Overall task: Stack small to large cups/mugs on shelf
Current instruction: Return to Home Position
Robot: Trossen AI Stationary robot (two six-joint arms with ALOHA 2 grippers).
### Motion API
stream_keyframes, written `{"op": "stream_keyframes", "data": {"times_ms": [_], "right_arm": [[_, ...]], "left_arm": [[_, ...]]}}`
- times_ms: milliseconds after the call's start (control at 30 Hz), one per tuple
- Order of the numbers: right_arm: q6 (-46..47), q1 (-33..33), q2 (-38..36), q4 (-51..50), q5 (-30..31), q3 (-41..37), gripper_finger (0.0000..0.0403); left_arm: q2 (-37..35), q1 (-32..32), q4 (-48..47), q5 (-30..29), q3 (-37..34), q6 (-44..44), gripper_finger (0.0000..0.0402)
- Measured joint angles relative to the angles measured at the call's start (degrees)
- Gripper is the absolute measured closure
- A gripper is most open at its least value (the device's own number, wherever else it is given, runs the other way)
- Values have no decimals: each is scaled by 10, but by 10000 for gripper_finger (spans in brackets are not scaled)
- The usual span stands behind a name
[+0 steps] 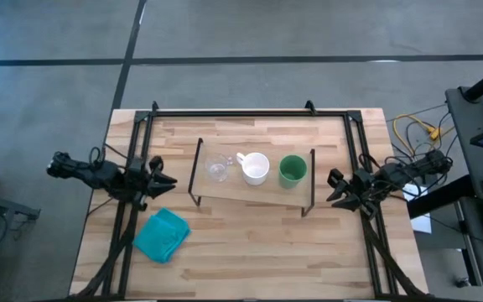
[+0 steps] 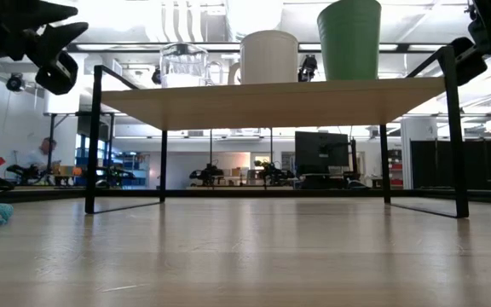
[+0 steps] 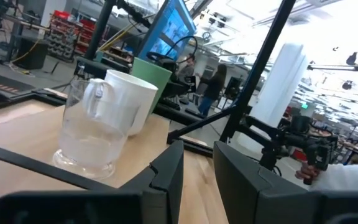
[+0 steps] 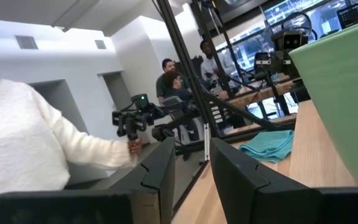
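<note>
Left gripper (image 1: pixel 166 174) is being held just off the left end of the shelf (image 1: pixel 250 195) in the high view, fingers parted a bit and gripping nothing. The right gripper (image 1: pixel 334 188) is being kept the same way off the right end, empty too. On the shelf, the glass cup (image 1: pixel 217 169), white mug (image 1: pixel 256 168) and green cup (image 1: pixel 292 170) are being displayed side by side, small to large. In the low view, all three are being carried upright on the board, nothing being tipped. In the left wrist view, the glass cup is being framed nearest, with the mug and green cup lined up behind it. In the right wrist view, only the green cup's side is being shown close by, with the teal cloth (image 4: pixel 269 144) beyond. So the stacking looks not yet begun; the cups are still to be stacked.
</note>
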Motion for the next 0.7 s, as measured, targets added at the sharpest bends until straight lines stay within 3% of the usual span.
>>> {"op": "stream_keyframes", "data": {"times_ms": [300, 700], "right_arm": [[0, 0, 1, -4, 0, 0, 307], [0, 0, 14, -5, -1, 0, 307]], "left_arm": [[0, 0, 76, 22, -65, 0, 327], [6, 0, 57, 51, -66, 55, 327]]}}
